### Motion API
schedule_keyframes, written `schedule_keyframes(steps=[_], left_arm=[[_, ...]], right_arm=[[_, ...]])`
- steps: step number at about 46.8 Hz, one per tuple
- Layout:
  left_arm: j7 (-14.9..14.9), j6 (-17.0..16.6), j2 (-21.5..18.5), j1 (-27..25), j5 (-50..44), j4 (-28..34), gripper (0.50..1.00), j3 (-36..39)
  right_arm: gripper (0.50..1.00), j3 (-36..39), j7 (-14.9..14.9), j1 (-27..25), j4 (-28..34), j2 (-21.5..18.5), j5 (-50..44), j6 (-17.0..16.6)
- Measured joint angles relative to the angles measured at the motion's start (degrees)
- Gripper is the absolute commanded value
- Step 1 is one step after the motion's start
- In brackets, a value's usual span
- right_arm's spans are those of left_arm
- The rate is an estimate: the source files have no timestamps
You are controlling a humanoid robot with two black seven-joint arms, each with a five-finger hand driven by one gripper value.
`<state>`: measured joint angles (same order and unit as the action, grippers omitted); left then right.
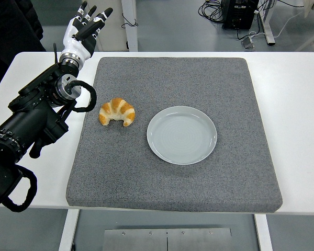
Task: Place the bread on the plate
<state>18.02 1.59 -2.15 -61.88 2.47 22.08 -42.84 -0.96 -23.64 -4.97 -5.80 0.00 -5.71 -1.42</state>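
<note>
Left hand (86,23) raised beyond the mat's far-left corner, fingers extended, holding nothing; croissant (117,112) lies nearer and rightward of it, just left of the plate (182,135).

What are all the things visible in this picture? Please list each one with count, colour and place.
croissant: one, golden brown, on the mat, left of the plate, apart from it
plate: one, pale grey, empty, near the mat's centre
mat: one, dark grey, covering the table's middle
table: one, white
cables: several, black, on the floor beyond the table
left hand: one, black and white, fingers spread, raised past the mat's far left corner, holding nothing
</note>
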Motion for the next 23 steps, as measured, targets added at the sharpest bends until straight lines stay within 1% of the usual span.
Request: schedule_keyframes(steps=[23], left_arm=[[0.1,0.0,0.4,-0.2,0.2,0.0,0.974,0.1]], right_arm=[[1.0,0.0,0.0,0.0,0.0,0.0,0.0,0.0]])
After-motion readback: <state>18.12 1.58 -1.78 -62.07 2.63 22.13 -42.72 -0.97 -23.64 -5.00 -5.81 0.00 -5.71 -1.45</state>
